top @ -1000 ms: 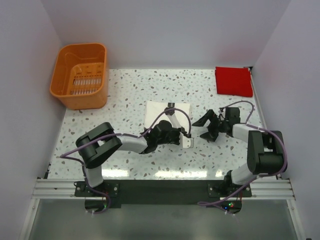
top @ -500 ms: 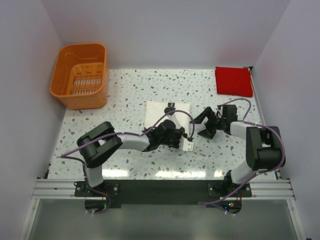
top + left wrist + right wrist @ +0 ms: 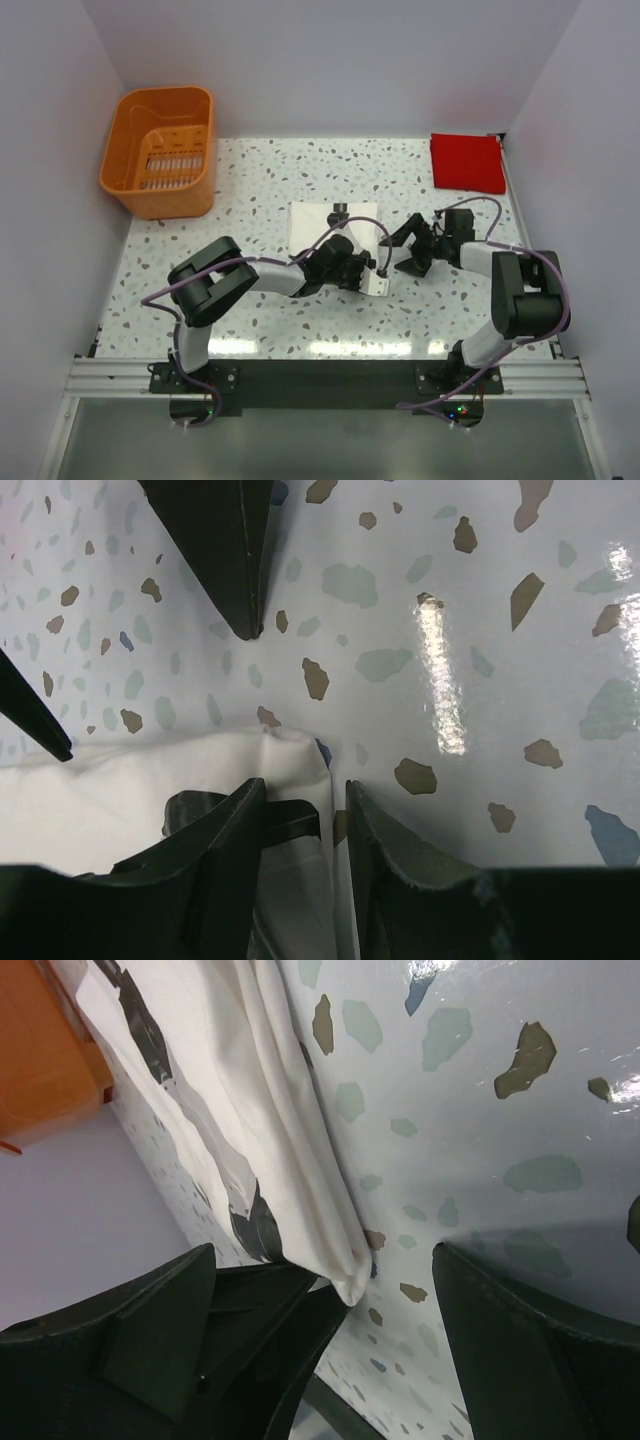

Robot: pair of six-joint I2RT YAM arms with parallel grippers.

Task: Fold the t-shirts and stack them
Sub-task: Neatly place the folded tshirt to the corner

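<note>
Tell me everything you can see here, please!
basket: one, orange, at the table's far left corner.
red t-shirt: one, red, a flat square at the far right corner.
white t-shirt: one, cream-white, folded, in the middle of the table.
table: one, white with coloured speckles, under everything.
left gripper: one, black, open, at the white t-shirt's edge.
right gripper: one, black, open, just right of the white t-shirt.
</note>
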